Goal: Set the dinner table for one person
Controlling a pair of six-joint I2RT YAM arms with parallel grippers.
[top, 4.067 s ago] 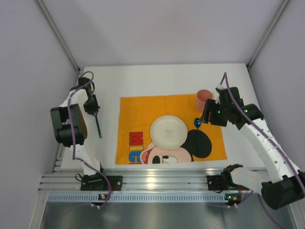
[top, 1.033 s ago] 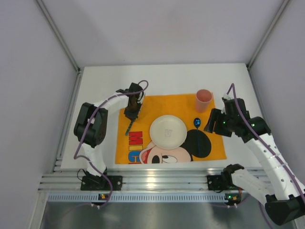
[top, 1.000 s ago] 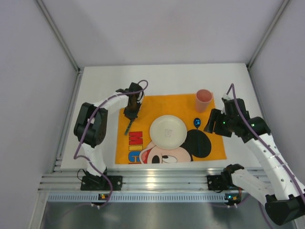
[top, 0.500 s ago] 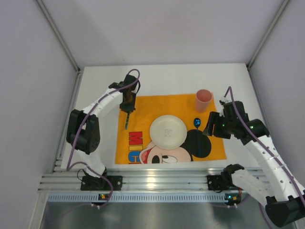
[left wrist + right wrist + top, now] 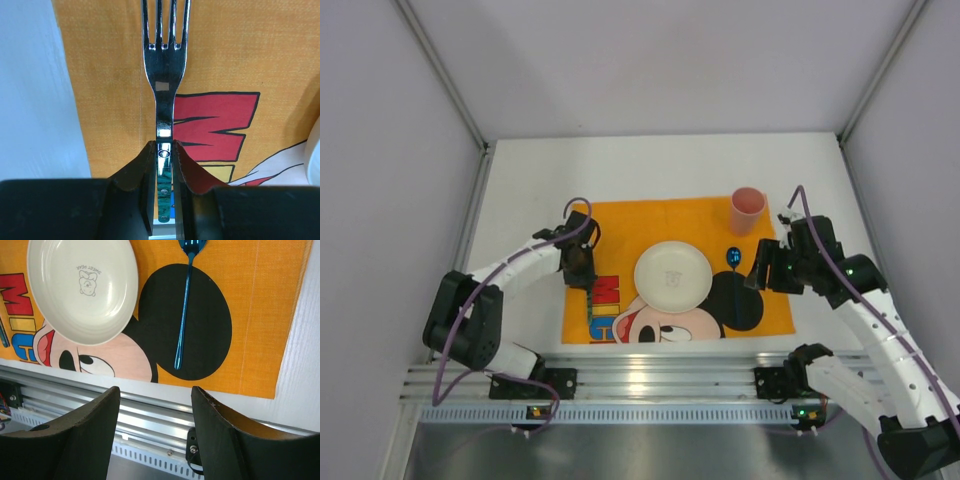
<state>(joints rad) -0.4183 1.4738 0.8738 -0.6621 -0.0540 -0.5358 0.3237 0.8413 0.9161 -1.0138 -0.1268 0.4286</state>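
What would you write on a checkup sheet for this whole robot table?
Surface: white dinner table, orange mat on it.
Job's things: plate mid-mat; blue spoon on mat, right of plate; pink cup upright at mat's far right corner; fork over mat's left part.
Clutter: nothing seen.
Grippers: left gripper shut on fork; right gripper open, empty.
Cables: purple cable along each arm.
Surroundings: grey walls, silver rail at near edge.
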